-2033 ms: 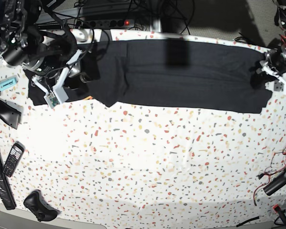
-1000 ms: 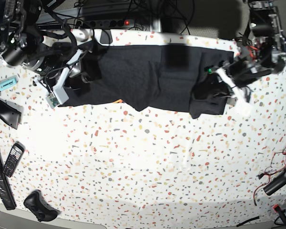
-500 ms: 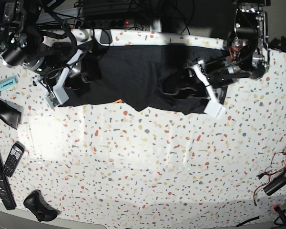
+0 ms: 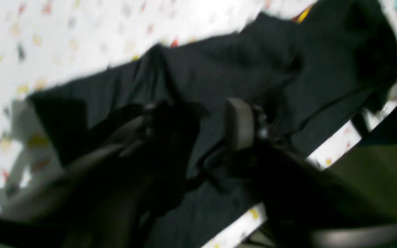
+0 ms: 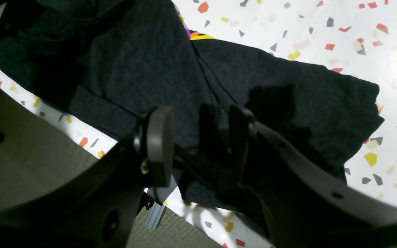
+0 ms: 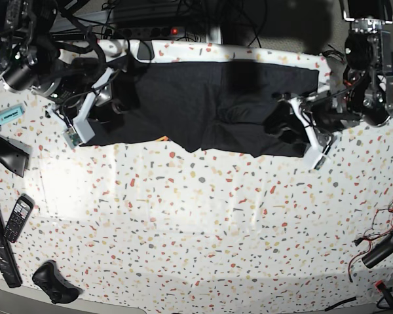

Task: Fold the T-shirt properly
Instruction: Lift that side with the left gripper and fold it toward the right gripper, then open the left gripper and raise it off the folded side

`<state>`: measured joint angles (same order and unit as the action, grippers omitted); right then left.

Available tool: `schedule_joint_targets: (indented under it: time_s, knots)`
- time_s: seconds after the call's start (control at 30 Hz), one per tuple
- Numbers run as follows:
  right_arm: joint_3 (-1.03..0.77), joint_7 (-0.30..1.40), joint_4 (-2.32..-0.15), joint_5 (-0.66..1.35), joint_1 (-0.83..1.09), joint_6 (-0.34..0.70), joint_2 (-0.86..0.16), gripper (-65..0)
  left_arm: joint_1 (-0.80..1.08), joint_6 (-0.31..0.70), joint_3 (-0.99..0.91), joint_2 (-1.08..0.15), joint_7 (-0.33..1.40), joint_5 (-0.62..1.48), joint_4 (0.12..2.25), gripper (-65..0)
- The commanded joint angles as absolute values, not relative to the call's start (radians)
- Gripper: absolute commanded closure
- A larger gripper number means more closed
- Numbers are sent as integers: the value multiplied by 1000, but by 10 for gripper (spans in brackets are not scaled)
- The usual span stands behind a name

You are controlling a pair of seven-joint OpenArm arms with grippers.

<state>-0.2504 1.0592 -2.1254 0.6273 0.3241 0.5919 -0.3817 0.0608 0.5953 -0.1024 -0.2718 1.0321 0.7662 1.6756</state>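
The black T-shirt (image 6: pixel 203 104) lies in a band along the table's far edge, its right end folded over to the left. A sliver of rainbow print shows at its near hem (image 6: pixel 160 138) and in the right wrist view (image 5: pixel 198 35). My right gripper (image 6: pixel 118 98) hovers high over the shirt's left end; its jaws stand apart over the cloth (image 5: pixel 200 141). My left gripper (image 6: pixel 280 124) is over the folded right part. The left wrist view is blurred, but there its jaws stand apart above the black cloth (image 4: pixel 198 120).
At the table's left edge lie a blue marker (image 6: pixel 8 116), a black bar (image 6: pixel 6 150), a phone (image 6: pixel 18 219) and a black controller (image 6: pixel 52 282). A power strip (image 6: pixel 150 31) and cables run behind the table. Loose wires (image 6: pixel 380 239) lie at the right edge.
My left gripper carried the shirt's right end leftward over the body, then drew back to the right, leaving the fold lying. The right gripper stayed put over the left end.
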Motion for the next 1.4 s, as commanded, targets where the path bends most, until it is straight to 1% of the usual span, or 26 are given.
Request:
schedule_joint_targets:
  time_s: [0.0, 0.03, 0.13, 0.2, 0.37, 0.47, 0.6, 0.7, 0.8, 0.87, 0.97, 1.13, 1.2, 1.3, 1.37]
  knots:
    - [-257, 1036, -2144, 636, 318, 595, -390, -254, 60, 621, -102, -278, 1022, 785, 1695, -44]
    - [-257, 1036, -2144, 636, 318, 595, -391, -254, 71, 636, -102, -278, 1020, 786, 1695, 0]
    - [-257, 1036, -2144, 636, 318, 595, -390, -254, 99, 641, -102, -268, 1016, 771, 1695, 0]
    - [-257, 1036, -2144, 636, 318, 595, -391, -254, 110, 640, -102, -250, 997, 724, 1695, 0]
    - [-257, 1037, -2144, 636, 319, 595, -391, -254, 113, 640, -100, -176, 902, 571, 1695, 0]
    - [-257, 1037, -2144, 636, 319, 595, -390, -254, 104, 636, -65, -155, 847, 497, 1695, 0]
    - [-257, 1041, -2144, 636, 319, 595, -391, -254, 78, 567, 32, -155, 815, 399, 1695, 0]
    - [-257, 1041, -2144, 636, 319, 595, -391, -254, 56, 502, 103, -155, 737, 340, 1695, 0]
    - [-257, 1041, -2144, 636, 319, 595, -391, -254, 20, 431, 171, -155, 679, 302, 1695, 0]
    - [-257, 1041, -2144, 636, 319, 595, -391, -254, -9, 392, 213, -155, 675, 294, 1694, 0]
    - [-257, 1041, -2144, 636, 319, 595, -391, -254, -51, 362, 263, -155, 667, 295, 1694, 0]
    - [-257, 1041, -2144, 636, 319, 595, -391, -254, -78, 362, 281, -156, 546, 294, 1694, 0]
    - [-257, 1041, -2144, 635, 319, 595, -391, -254, -84, 359, 271, -156, 575, 278, 1694, 0]
    - [-257, 1041, -2144, 636, 318, 595, -391, -254, -77, 316, 234, -161, 691, 233, 1694, 0]
    - [-257, 1040, -2144, 636, 318, 595, -391, -254, -59, 309, 202, -181, 743, 214, 1694, 0]
